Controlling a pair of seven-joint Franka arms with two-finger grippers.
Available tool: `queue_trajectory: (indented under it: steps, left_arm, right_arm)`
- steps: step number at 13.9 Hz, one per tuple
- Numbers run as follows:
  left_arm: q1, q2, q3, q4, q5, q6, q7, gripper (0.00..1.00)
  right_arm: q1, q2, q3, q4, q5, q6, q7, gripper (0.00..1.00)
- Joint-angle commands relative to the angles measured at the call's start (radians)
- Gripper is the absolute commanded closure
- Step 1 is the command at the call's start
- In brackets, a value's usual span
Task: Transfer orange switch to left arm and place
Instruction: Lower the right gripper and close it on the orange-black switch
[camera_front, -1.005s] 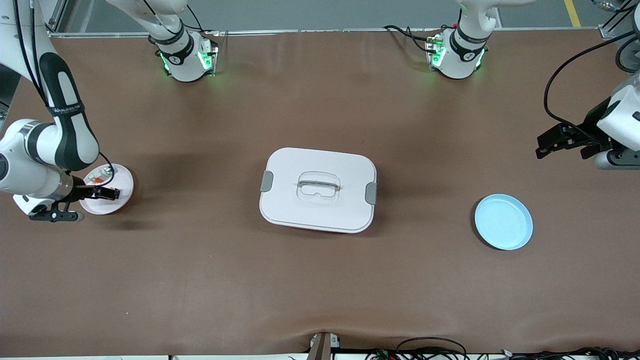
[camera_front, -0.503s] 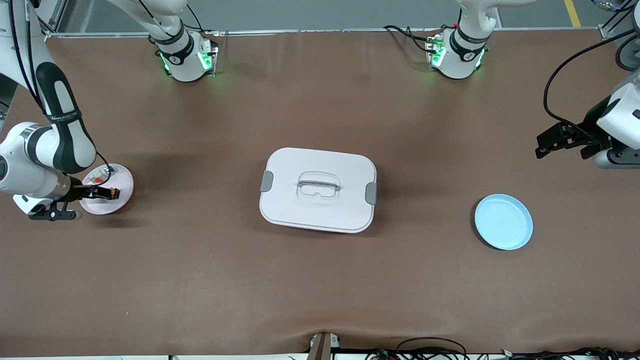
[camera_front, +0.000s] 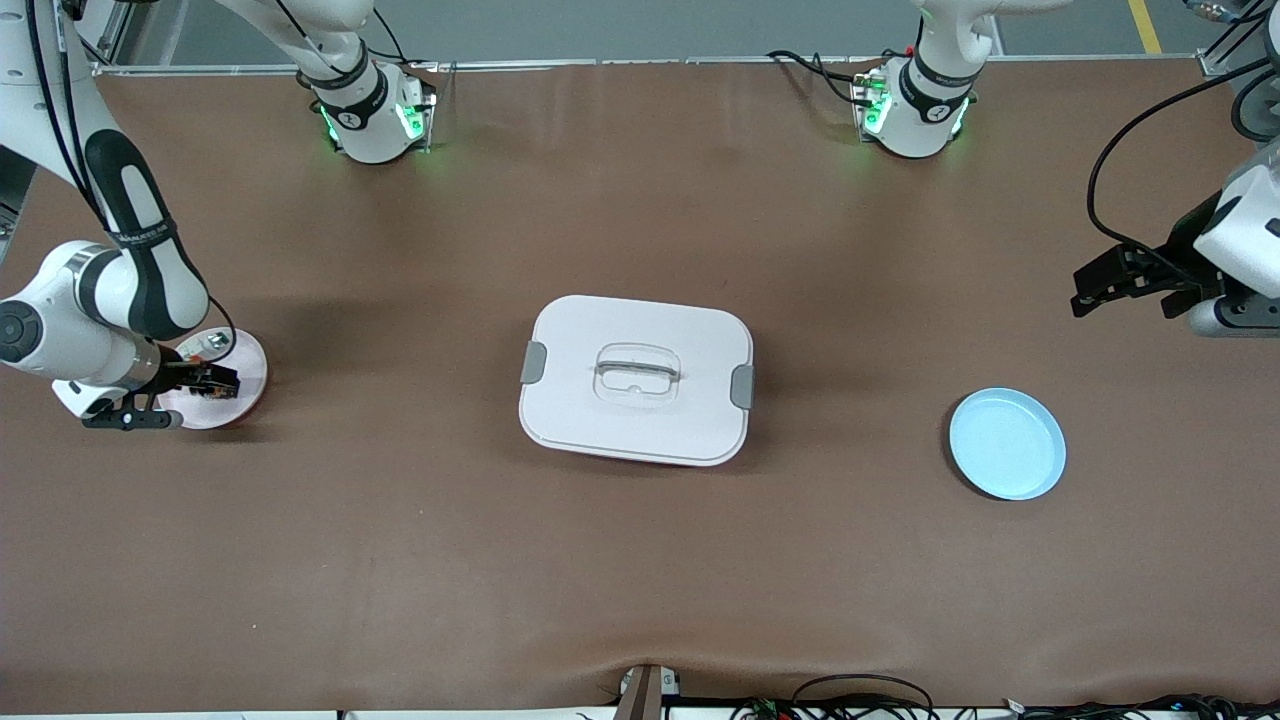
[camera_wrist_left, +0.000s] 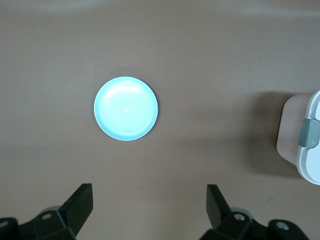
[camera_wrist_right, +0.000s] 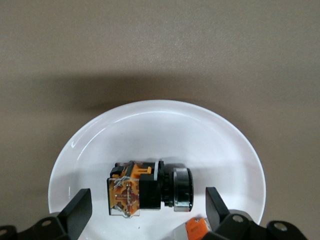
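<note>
The orange switch (camera_wrist_right: 150, 189), a black block with an orange end, lies on its side on a small white plate (camera_wrist_right: 150, 130). My right gripper (camera_wrist_right: 147, 210) hangs open just over that plate, one finger on each side of the switch and clear of it. From the front, the right gripper (camera_front: 220, 381) covers the switch on the plate (camera_front: 247, 366) at the right arm's end of the table. The white lidded box (camera_front: 636, 378) stands in the middle. My left gripper (camera_front: 1086, 294) waits open and empty in the air at the left arm's end (camera_wrist_left: 149, 205).
A light blue plate (camera_front: 1007, 443) (camera_wrist_left: 126, 108) lies between the box and the left arm's end, nearer the front camera than the left gripper. A second small part with an orange bit (camera_wrist_right: 197, 227) shares the white plate. The box's corner and grey clasp (camera_wrist_left: 307, 134) show in the left wrist view.
My right arm's wrist has shifted a little toward the box and the robots' bases, and the gripper has settled over the plate. The left arm has not moved.
</note>
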Motion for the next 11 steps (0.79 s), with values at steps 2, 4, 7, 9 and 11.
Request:
queue_trajectory:
  steps: [2, 4, 7, 9, 11]
  left_arm:
    - [-0.004, 0.006, -0.003, 0.027, 0.004, -0.024, 0.005, 0.00]
    - [-0.001, 0.006, -0.003, 0.027, 0.002, -0.024, 0.008, 0.00]
    - [0.007, 0.006, -0.003, 0.027, 0.004, -0.024, 0.010, 0.00]
    - [0.007, 0.006, -0.003, 0.027, 0.002, -0.024, 0.011, 0.00]
    - [0.008, 0.006, -0.003, 0.027, 0.002, -0.024, 0.013, 0.00]
  right_arm:
    - [-0.011, 0.010, 0.014, -0.011, 0.005, 0.035, -0.010, 0.00]
    - [-0.014, 0.016, 0.014, -0.010, 0.004, 0.041, -0.010, 0.00]
    - [-0.015, 0.020, 0.014, -0.004, -0.004, 0.043, -0.012, 0.00]
    - [-0.017, 0.028, 0.014, 0.001, -0.006, 0.047, -0.012, 0.00]
    - [-0.020, 0.030, 0.014, 0.003, -0.006, 0.049, -0.012, 0.00]
